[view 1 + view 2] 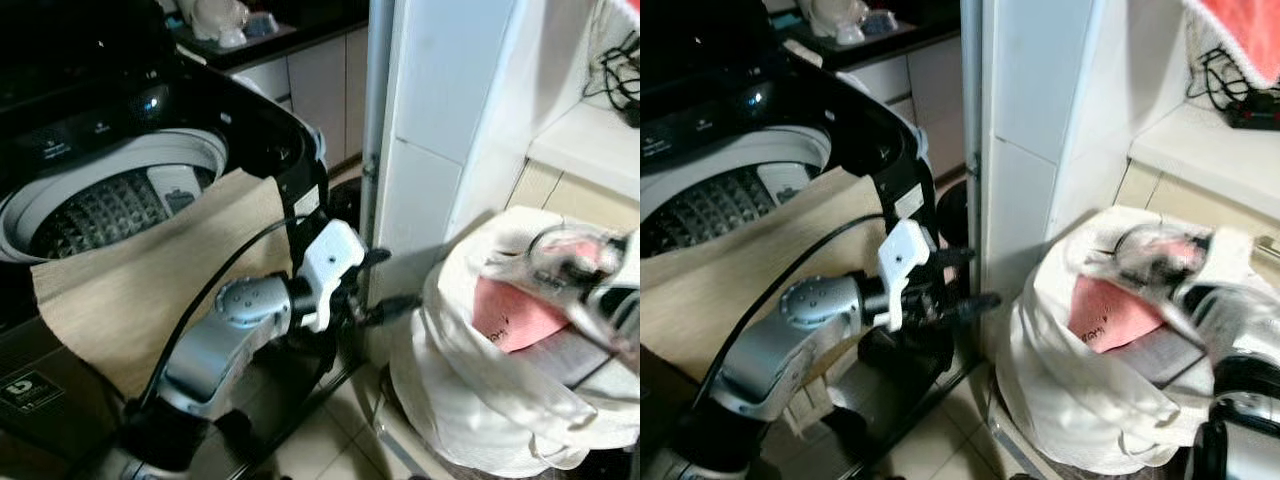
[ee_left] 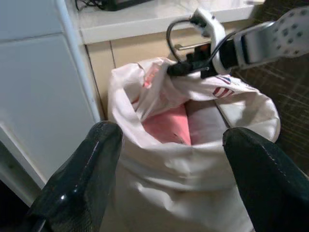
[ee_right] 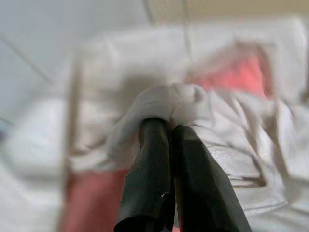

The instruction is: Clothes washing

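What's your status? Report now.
Right gripper jaws shut on white cloth in laundry bag. Left gripper open, facing bag. Washer open.

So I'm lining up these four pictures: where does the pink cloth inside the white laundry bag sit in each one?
Left eye view: pink cloth, lower right, inside the white laundry bag.
Right eye view: lower right of centre.
Left wrist view: centre, in the bag's mouth.
Right wrist view: blurred, upper right and lower left.
Shared landmark: the bag's crumpled white rim.
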